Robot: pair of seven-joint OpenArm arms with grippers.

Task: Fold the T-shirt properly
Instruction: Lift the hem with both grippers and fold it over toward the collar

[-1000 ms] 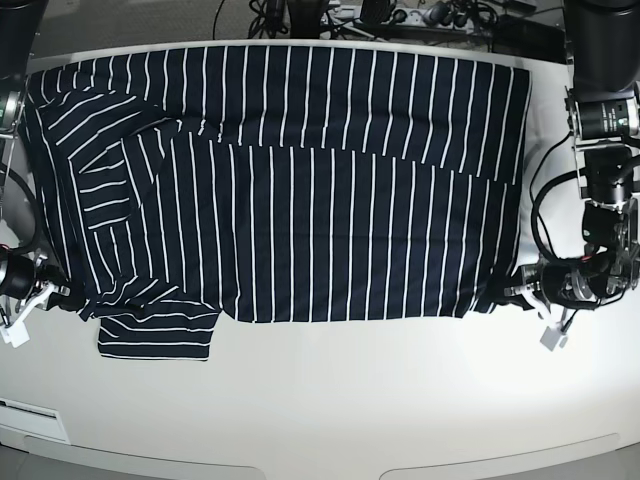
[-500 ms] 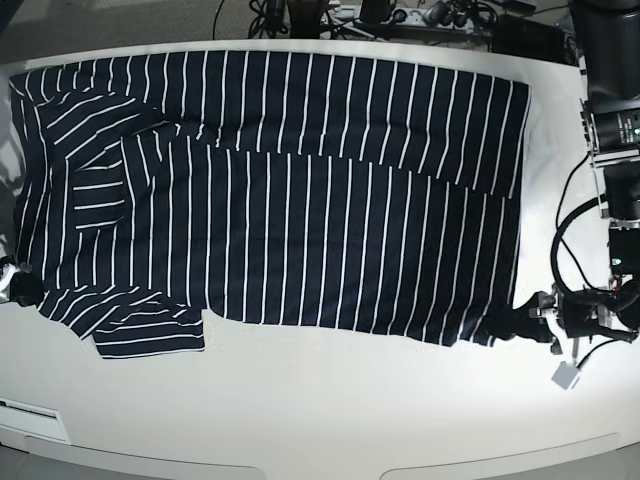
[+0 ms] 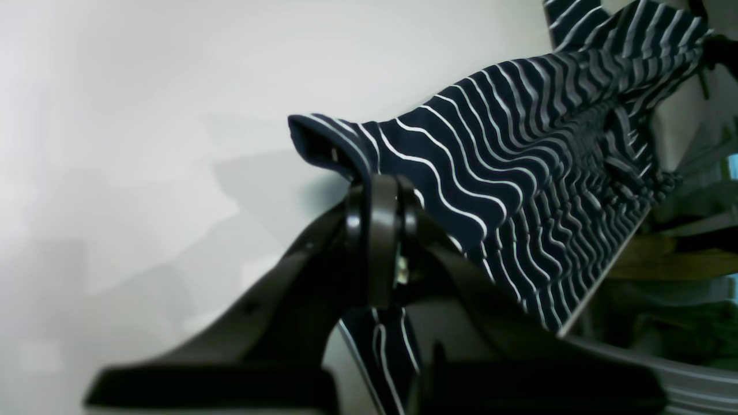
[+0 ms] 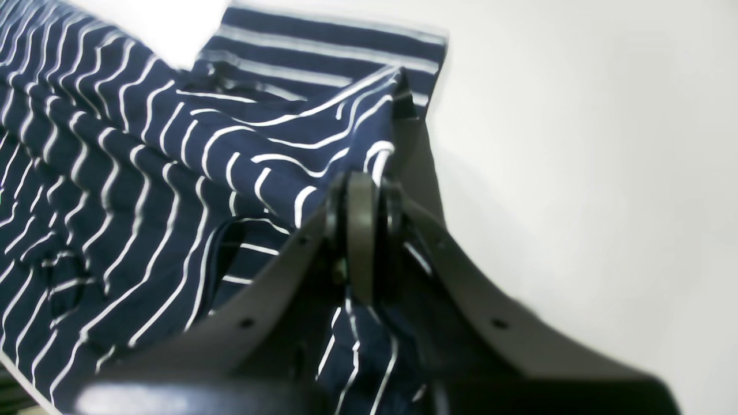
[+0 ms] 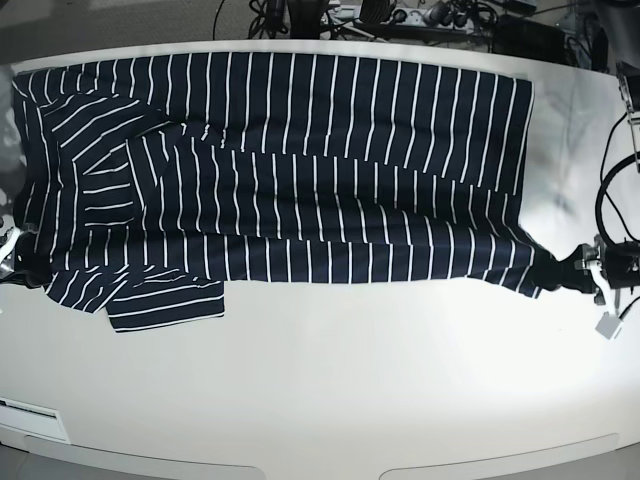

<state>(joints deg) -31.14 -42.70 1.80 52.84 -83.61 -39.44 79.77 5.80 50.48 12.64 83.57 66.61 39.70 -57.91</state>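
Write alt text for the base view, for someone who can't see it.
A dark navy T-shirt with thin white stripes lies spread sideways across a white table, its near edge pulled taut between two grippers. The left gripper pinches the corner at the picture's right; the right gripper pinches the cloth at the left edge, beside a sleeve.

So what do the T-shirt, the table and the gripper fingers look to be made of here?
T-shirt: soft, thin knit cloth, matte; it ripples and sags where the left gripper and right gripper pinch it.
Table: smooth white hard surface, probably laminate or painted board, with a faint sheen.
Fingers: dark, moulded, likely plastic; screw holes show.
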